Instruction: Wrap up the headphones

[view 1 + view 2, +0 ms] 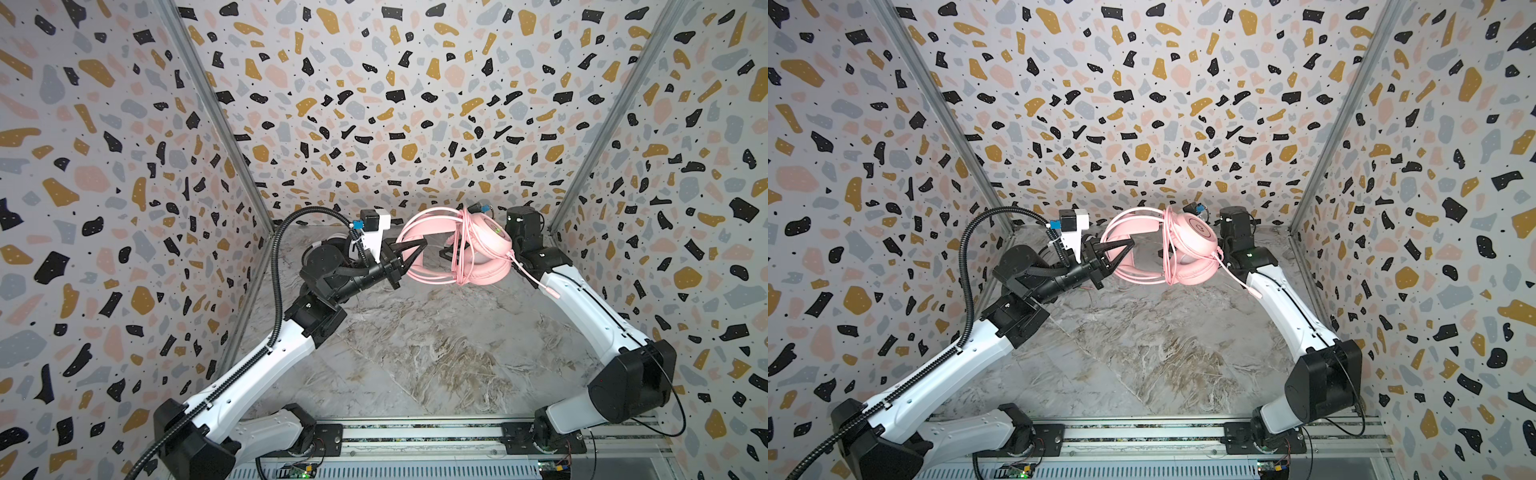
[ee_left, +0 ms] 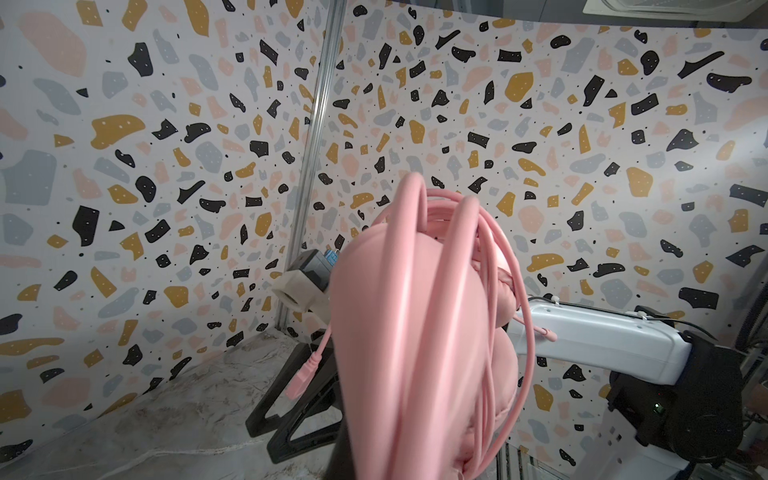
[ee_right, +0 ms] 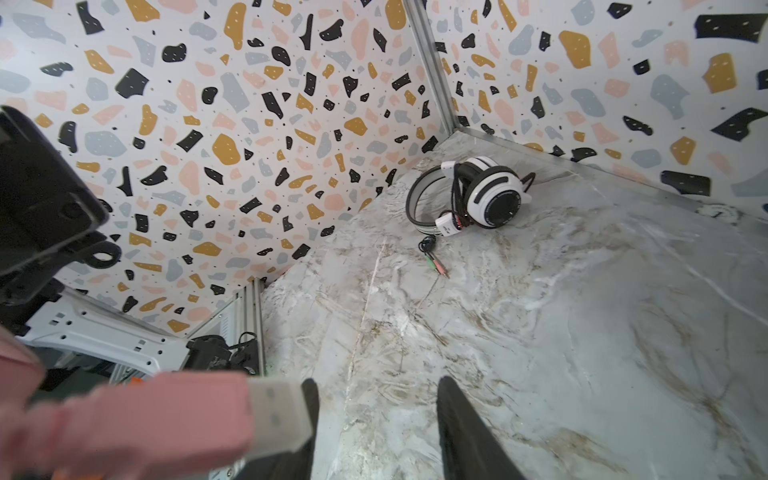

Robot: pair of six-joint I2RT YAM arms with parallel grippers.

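The all-pink plastic over-ear headset hangs in the air between the two arms, above the back of the grey marble-patterned tabletop and clear of it. The left gripper is clamped on its headband and appears to carry the whole weight. The left wrist view is filled by that band at close range. The thick pink cable is wound in several loops across the headset beside the round earcups, so most of the wrapping looks done. Its flat pink plug dangles free below the bundle, just beside the right gripper. That gripper's jaws stand apart with only bare table showing between them, so it grips nothing. The plug lies against the outer side of one black finger. The white-and-black over-ear headset lies on its side in a far corner of the table. Its thin black cable looks gathered around the band, with only the small jack ends trailing on the marble, so that one seems finished. What is probably left is securing the pink plug end so the loops do not slip, then setting the pink headset down
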